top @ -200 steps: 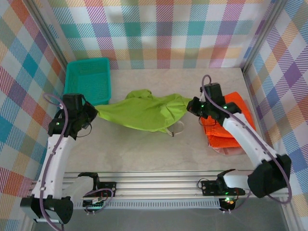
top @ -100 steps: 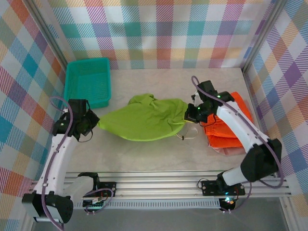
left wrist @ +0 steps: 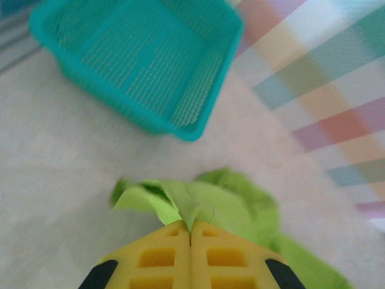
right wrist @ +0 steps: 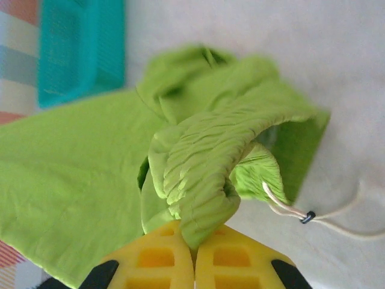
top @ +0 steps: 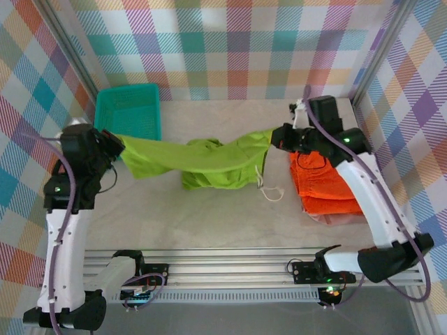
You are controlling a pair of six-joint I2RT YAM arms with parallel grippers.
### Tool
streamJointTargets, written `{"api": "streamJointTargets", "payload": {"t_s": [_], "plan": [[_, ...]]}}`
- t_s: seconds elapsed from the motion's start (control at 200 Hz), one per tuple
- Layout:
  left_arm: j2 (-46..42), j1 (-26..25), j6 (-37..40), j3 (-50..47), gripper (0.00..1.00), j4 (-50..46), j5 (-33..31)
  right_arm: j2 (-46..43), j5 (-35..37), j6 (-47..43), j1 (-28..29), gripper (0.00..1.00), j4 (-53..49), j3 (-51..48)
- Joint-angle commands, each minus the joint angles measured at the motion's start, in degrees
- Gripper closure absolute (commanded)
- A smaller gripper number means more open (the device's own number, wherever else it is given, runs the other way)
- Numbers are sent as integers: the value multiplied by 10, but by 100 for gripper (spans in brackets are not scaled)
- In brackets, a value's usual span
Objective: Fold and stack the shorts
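Across table (top: 195, 216) | green shorts (top: 209, 162) stretched, left fingers (left wrist: 159, 262) to right fingers (right wrist: 157, 260) | basket (top: 133, 112) near

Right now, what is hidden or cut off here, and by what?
Top view: right arm covers part of the orange shorts; pink shorts show just an edge beneath them.
Left wrist view: basket cut off by the top edge.
Right wrist view: drawstring leaves the right edge.

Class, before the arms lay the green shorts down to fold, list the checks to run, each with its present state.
1. Left gripper shut on green shorts: ok.
2. Right gripper shut on them: ok.
3. Shorts spread flat between grippers: not ok, middle bunched.
4. Drawstring tucked in: not ok, trailing on table.
5. Orange shorts folded, ready as base: ok.
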Motion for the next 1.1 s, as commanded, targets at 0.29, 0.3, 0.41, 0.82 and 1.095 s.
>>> {"api": "streamJointTargets", "payload": {"t_s": [0.29, 0.3, 0.41, 0.82, 1.095], "plan": [[88, 6, 29, 327, 100, -18, -64, -72, -147, 29, 5, 100, 109, 94], [88, 6, 30, 335, 100, -18, -65, -75, -150, 31, 6, 100, 112, 94], [104, 6, 35, 415, 100, -18, -77, -112, -173, 64, 10, 100, 160, 78], [233, 6, 23, 539, 100, -23, -12, -179, -65, 155, 15, 100, 181, -18], [360, -32, -9, 361, 100, 90, 28, -102, 91, 160, 13, 100, 136, -136]]}}
